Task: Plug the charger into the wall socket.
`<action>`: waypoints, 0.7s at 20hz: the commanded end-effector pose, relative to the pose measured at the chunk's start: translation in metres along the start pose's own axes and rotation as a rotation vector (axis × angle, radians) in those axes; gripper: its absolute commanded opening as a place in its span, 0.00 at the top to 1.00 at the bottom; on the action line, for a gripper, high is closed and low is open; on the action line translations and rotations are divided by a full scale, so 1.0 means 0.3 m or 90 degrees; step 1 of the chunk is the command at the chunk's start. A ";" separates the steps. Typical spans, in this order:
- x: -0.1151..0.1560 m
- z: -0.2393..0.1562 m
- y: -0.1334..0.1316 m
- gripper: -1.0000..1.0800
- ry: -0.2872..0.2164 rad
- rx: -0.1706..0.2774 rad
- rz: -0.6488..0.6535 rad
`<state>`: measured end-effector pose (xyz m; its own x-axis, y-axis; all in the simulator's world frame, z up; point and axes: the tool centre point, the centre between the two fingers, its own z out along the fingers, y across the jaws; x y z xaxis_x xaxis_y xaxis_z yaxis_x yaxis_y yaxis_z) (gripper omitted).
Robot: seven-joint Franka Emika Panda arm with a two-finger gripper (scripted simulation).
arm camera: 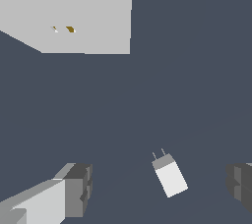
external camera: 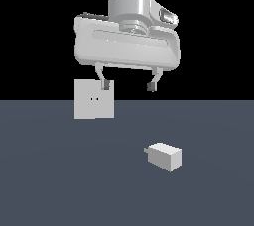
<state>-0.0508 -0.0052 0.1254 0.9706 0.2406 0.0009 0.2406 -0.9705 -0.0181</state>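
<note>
I see my gripper (external camera: 128,85) hanging above the floor (external camera: 59,180) with its fingers (external camera: 105,84) spread wide and nothing between them. In the wrist view the two dark pads (arm camera: 78,188) sit well apart, and the charger (arm camera: 170,178) lies on the floor between them, nearer one pad. In the exterior view the charger (external camera: 165,156) rests below the gripper, towards that view's right, prongs pointing to its left. The socket (external camera: 94,99) stands upright farther back, on the left.

Flat dark slate-blue floor (external camera: 59,180) carries it all: small white rectangular pronged charger block (external camera: 166,156) lying on its side, upright white square socket plate (external camera: 94,99) well apart.
</note>
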 end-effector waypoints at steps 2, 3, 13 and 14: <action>-0.041 0.032 0.014 0.04 0.009 0.000 -0.047; -0.052 0.041 0.018 0.04 0.012 0.000 -0.060; -0.146 0.128 0.071 0.04 0.037 0.000 -0.183; -0.153 0.136 0.077 0.04 0.039 0.001 -0.194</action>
<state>-0.0870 -0.0345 0.0878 0.8666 0.4953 0.0605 0.4968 -0.8678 -0.0106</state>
